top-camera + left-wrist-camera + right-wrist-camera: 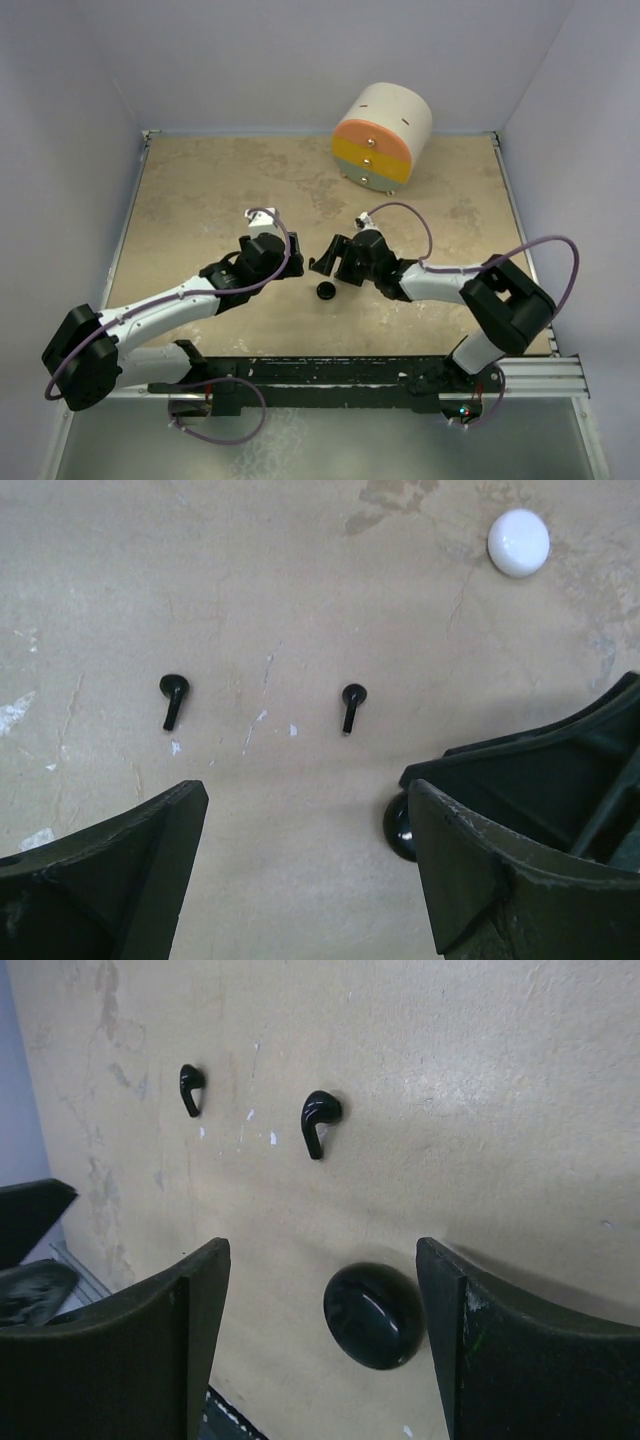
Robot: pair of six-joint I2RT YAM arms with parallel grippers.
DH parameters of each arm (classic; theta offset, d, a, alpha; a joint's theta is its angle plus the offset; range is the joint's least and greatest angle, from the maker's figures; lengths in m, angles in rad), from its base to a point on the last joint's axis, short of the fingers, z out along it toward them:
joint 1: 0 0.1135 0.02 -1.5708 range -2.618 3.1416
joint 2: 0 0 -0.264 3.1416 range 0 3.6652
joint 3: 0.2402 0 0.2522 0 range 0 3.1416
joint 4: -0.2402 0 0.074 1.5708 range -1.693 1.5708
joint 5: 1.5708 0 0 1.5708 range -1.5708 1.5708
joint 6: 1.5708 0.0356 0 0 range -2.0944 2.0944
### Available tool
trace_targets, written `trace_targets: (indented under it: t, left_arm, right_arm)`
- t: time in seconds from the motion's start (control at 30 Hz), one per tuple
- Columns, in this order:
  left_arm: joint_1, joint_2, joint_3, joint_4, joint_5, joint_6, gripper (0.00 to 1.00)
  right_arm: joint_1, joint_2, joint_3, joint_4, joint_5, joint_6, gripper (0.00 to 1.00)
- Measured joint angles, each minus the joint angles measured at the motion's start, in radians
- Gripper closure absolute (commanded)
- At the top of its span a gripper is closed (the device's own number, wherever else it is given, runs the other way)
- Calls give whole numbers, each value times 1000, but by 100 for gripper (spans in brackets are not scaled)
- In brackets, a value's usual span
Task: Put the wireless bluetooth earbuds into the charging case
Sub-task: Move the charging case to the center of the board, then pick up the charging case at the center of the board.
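The charging case (373, 1315) is a small glossy black puck, closed, lying on the table (200, 200) between the open fingers of my right gripper (322, 1250), nearer the right finger and untouched. In the top view the case (326, 291) lies just in front of both grippers. Two black stemmed earbuds (318, 1120) (190, 1088) lie apart on the table beyond the case. In the left wrist view they lie ahead of my open, empty left gripper (305, 800), one at left (172, 698) and one at centre (352, 705). The case (400, 825) peeks out beside its right finger.
A cream-and-orange cylindrical drawer unit (382, 137) stands at the back right. A small white dome (518, 542) lies on the table far right of the earbuds. My two grippers (283, 262) (325, 262) face each other closely at mid-table. Walls surround the table.
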Motion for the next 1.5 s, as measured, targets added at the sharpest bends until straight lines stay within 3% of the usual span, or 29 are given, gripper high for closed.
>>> trace_targets:
  t: [0.3,0.83,1.07,1.23,1.5]
  left_arm:
    - [0,-11,-34,3,88,0,20]
    - [0,-34,-34,-33,89,-53,20]
    - [0,-46,-34,-35,86,-61,20]
    - [0,-46,-34,-36,82,-61,20]
    - [0,-33,-32,-45,78,-61,20]
  right_arm:
    - [-1,-163,39,-171,146,-143,24]
    - [150,-156,56,-389,183,-343,18]
    - [210,-33,133,-446,220,-422,18]
    - [214,21,182,-443,251,-455,23]
    - [225,42,194,-442,297,-473,39]
